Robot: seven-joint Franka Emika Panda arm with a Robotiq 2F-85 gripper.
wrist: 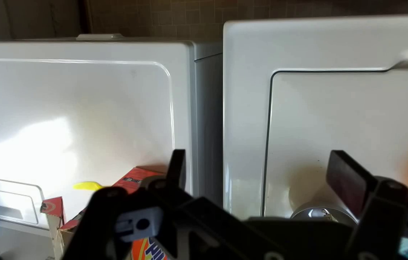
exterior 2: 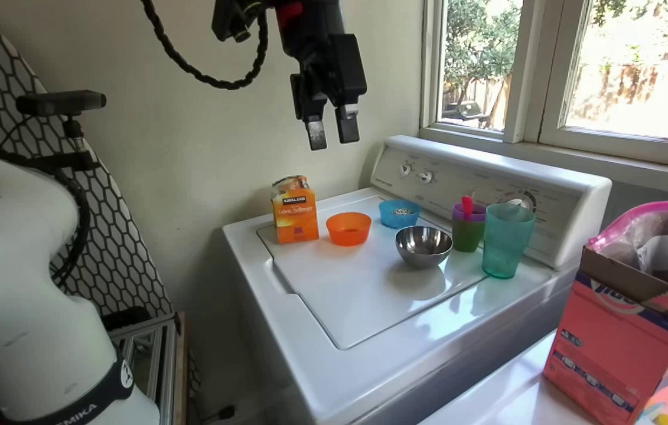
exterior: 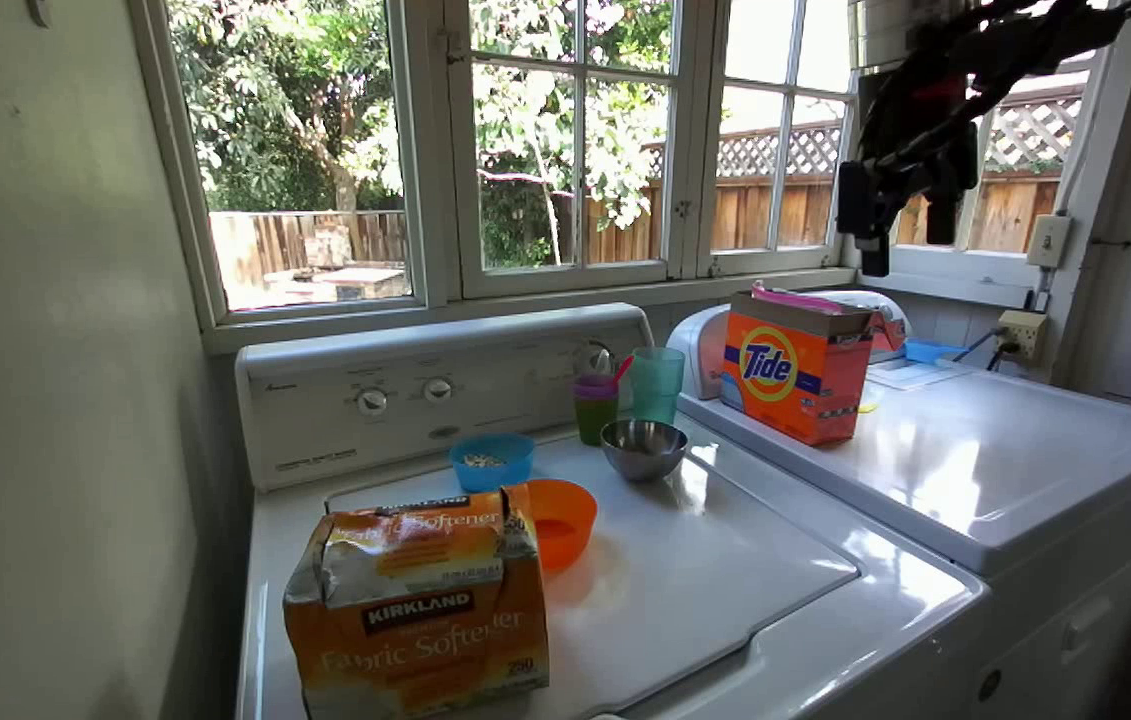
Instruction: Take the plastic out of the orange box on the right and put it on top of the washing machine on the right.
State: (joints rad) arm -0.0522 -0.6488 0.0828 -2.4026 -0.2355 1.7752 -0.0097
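Pink-rimmed plastic [exterior 2: 647,233] pokes above the top of the orange Tide box [exterior: 795,385], which stands by the edge of the right-hand washing machine [exterior: 1025,440] that faces the left-hand machine [exterior 2: 334,301], toward the rear corner. The pincer [exterior 2: 332,133] hangs high with its fingers apart and nothing between them; in the wrist view they appear to straddle the space between the two machines, so coming straight down would likely miss the plastic. A sideways correction made too low could shove the box off that edge, or clip the teal cup [exterior 2: 506,242] near the left-hand machine's rear corner. Pinching a cardboard wall along with the plastic would probably lift or tip the whole box. If the rim proves slick, a shallow hold may slip halfway. A slanted pull may snag on the box's lip; a hasty release may land the plastic on the yellow piece [wrist: 87,186] beside the box.
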